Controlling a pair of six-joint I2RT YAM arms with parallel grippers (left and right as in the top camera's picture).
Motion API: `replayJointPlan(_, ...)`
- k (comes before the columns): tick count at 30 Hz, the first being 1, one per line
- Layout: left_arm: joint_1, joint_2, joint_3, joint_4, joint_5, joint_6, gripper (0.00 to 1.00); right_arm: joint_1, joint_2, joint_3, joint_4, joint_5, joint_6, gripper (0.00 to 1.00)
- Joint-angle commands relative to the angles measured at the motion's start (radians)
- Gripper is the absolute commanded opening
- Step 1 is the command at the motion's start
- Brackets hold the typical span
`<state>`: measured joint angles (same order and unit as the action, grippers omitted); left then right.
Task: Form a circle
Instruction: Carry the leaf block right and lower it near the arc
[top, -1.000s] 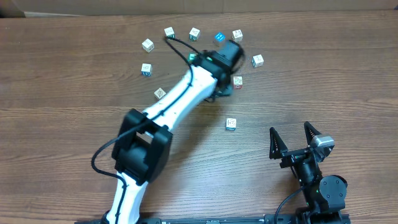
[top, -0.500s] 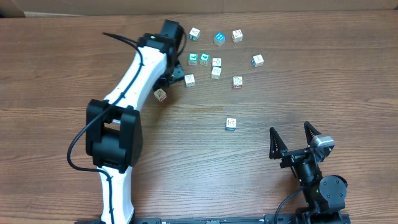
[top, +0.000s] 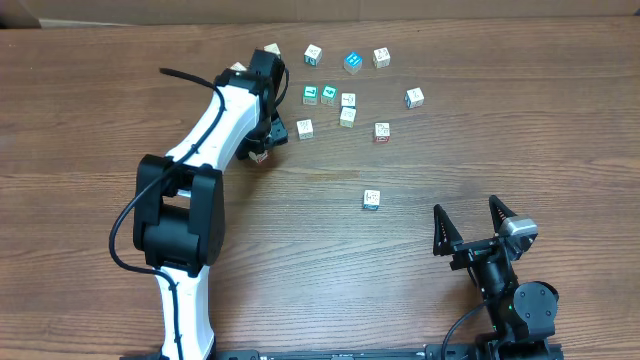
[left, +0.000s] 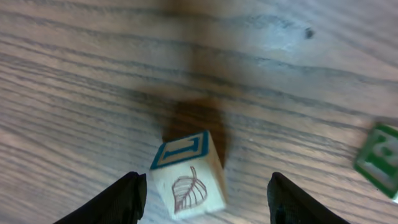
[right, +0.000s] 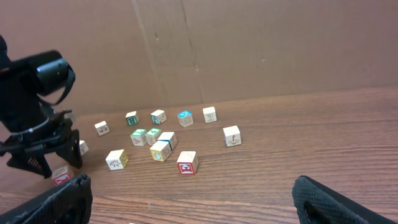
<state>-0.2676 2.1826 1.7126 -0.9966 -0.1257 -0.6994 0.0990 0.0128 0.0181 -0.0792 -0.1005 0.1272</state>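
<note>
Four small whitish cubes (top: 329, 95) lie close together at the back middle of the table, in a bent row rather than a closed circle. My left gripper (top: 262, 140) hangs over a single cube (top: 259, 157) to their left. In the left wrist view that cube (left: 186, 180), with a brown leaf and a blue-framed letter, sits between the open fingers (left: 127, 199) of my left gripper (left: 205, 186), with a gap on each side. My right gripper (top: 465, 207) rests open and empty at the front right, far from every cube.
Several more cubes are scattered round the cluster: a blue one (top: 352, 61) at the back, one (top: 414, 97) at the right, a red-marked one (top: 381, 131) and a lone one (top: 371, 199) nearer the front. A brown cardboard wall (right: 249, 43) closes the back edge.
My left arm swung from the right side of the cubes to the left and came down over the leaf cube. Its jaws widened a little. The right arm stayed still.
</note>
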Motion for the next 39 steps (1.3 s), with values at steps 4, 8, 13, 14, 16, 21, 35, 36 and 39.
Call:
replayJointPlan(4, 0.002, 0.008, -0.058, 0.033, -0.024, 0.015, 0.49, -0.002, -0.01, -0.01, 0.003, 0.002, 0.002, 1.0)
replayJointPlan(8, 0.002, 0.008, -0.058, 0.04, -0.024, 0.015, 0.43, -0.002, -0.01, -0.01, 0.003, 0.002, 0.002, 1.0)
replayJointPlan(13, 0.002, 0.008, -0.058, 0.04, -0.028, 0.016, 0.33, -0.002, -0.01, -0.01, 0.003, 0.002, 0.002, 1.0)
replayJointPlan(14, 0.002, 0.008, -0.058, 0.036, -0.028, 0.016, 0.32, -0.002, -0.01, -0.01, 0.003, 0.002, 0.002, 1.0)
replayJointPlan(16, -0.002, 0.008, -0.058, 0.028, -0.028, 0.016, 0.31, -0.002, -0.01, -0.01, 0.003, 0.002, 0.002, 1.0)
replayJointPlan(21, -0.013, 0.008, -0.058, 0.019, 0.024, 0.04, 0.25, -0.002, -0.01, -0.01, 0.003, 0.002, 0.002, 1.0)
replayJointPlan(35, -0.152, 0.007, 0.048, -0.08, 0.146, 0.076, 0.19, -0.002, -0.01, -0.01, 0.003, 0.002, 0.002, 1.0)
replayJointPlan(36, -0.164, 0.007, 0.047, -0.08, 0.17, 0.075, 0.19, -0.002, -0.01, -0.01, 0.003, 0.002, 0.002, 1.0)
replayJointPlan(39, -0.196, 0.007, 0.047, -0.072, 0.228, 0.072, 0.2, -0.002, -0.01, -0.01, 0.003, 0.002, 0.002, 1.0)
